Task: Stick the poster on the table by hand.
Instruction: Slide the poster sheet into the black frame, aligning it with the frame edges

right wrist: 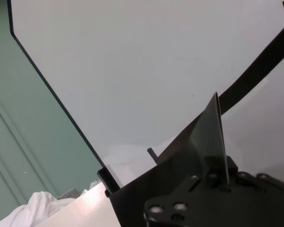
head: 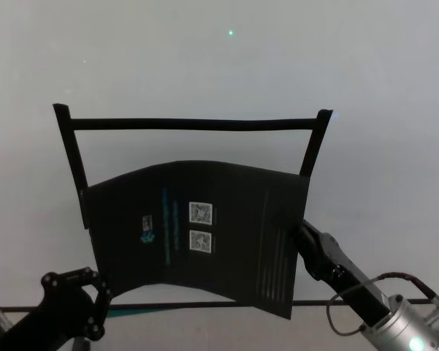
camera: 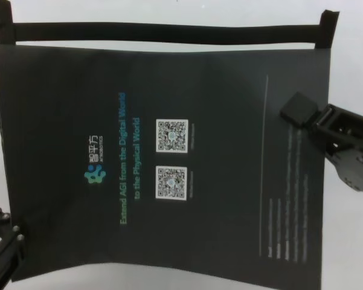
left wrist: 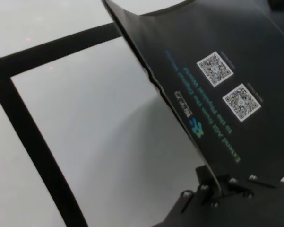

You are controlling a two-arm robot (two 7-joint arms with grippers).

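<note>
Here the poster [head: 204, 227] is held in the air above the table [head: 219, 66], bowed like a shallow arch, with its far edge near the 12 o'clock strip of the black tape frame [head: 193, 124]. The left gripper [head: 95, 296] pinches the poster's corner at about 7 o'clock; in the left wrist view its fingers [left wrist: 212, 182] are closed on the sheet edge. The right gripper [head: 301, 238] clamps the opposite edge at about 3 o'clock, also closed on the poster. I judge that the sheet is not yet laid down. The risk is that it lands crooked against the frame, because the two holds are not at matching corners. Also the bow may trap a wrinkle if both sides go down before the middle
</note>
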